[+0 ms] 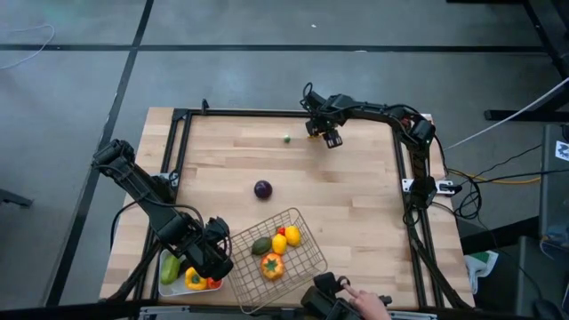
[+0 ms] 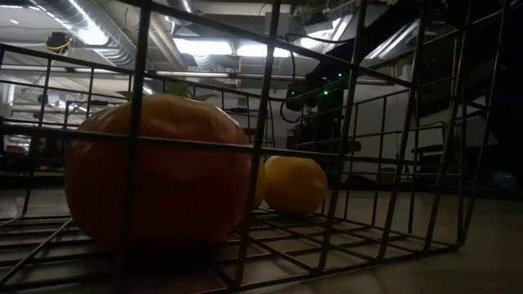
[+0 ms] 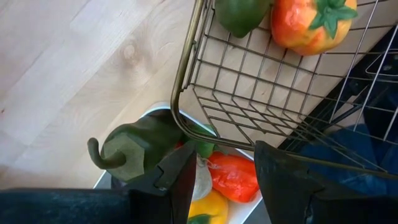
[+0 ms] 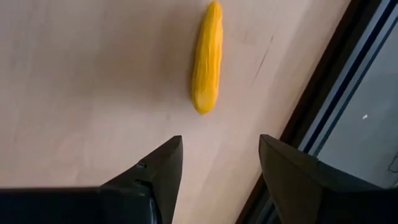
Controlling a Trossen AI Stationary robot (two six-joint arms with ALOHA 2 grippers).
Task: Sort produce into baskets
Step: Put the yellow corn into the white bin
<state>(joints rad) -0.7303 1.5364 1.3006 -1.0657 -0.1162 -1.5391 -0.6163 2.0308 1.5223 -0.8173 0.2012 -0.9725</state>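
Observation:
The bronze wire basket (image 1: 298, 267) stands at the table's near edge and holds an orange pepper (image 1: 272, 266), two yellow lemons (image 1: 285, 239), a green piece (image 1: 260, 246) and a small red piece. The low view looks through the basket's wires at the pepper (image 2: 159, 171) and a lemon (image 2: 294, 184). The white tray (image 1: 165, 286) to the basket's left holds a green vegetable (image 3: 140, 146), a red piece (image 3: 233, 177) and a yellow pepper (image 3: 208, 208). My left gripper (image 3: 224, 180) is open above the tray, beside the basket's rim (image 3: 186, 81). My right gripper (image 4: 221, 162) is open at the far edge, just short of a long yellow vegetable (image 4: 207, 56) lying on the table.
A purple onion (image 1: 263, 188) lies mid-table and a small green piece (image 1: 286, 139) lies near the far edge. A black frame rail (image 4: 336, 112) runs close to the yellow vegetable. A person's hand (image 1: 364, 307) shows at the near edge beside a dark device.

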